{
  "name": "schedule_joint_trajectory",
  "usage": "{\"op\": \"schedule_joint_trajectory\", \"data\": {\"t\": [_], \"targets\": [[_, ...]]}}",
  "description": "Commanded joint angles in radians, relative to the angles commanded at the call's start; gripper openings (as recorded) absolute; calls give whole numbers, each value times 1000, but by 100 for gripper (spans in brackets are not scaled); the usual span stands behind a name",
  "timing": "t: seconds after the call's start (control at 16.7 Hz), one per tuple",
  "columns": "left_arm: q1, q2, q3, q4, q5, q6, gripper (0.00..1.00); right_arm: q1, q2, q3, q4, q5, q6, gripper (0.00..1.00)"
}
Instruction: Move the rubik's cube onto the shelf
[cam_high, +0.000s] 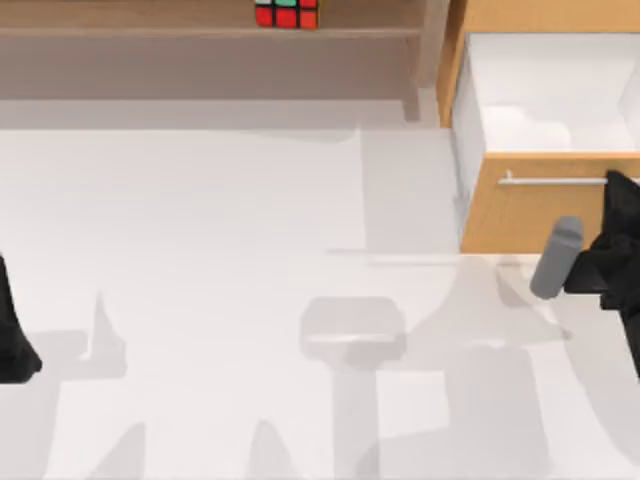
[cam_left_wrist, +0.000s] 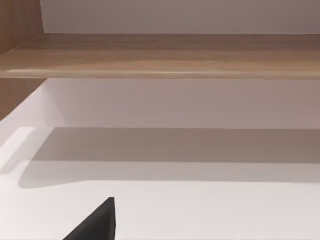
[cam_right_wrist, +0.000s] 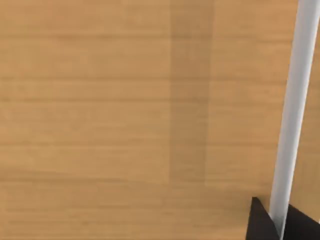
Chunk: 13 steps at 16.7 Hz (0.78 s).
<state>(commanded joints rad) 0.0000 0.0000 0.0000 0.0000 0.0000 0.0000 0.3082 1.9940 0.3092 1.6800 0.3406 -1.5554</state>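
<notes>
Drawer (cam_high: 545, 120) open beside shelf (cam_high: 200, 30).

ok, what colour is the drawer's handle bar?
Pale silver-white metal: the handle bar shows best in the right wrist view, against the orange-brown drawer front.

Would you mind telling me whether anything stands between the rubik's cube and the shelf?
Nothing visible does: the small multicoloured rubik's cube already sits on the long light-brown wooden shelf. The left gripper is far off at the table's left edge.

Rubik's cube (cam_high: 287, 13) on shelf (cam_high: 150, 20)
</notes>
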Motion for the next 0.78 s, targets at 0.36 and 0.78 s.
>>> {"op": "schedule_joint_trajectory", "data": {"t": [0.36,0.78], "targets": [[0,0,0,0,0,0,100,0,0,0,0,0,0,0],[0,0,0,0,0,0,100,-23,30,89,-63,-25,2,0]]}}
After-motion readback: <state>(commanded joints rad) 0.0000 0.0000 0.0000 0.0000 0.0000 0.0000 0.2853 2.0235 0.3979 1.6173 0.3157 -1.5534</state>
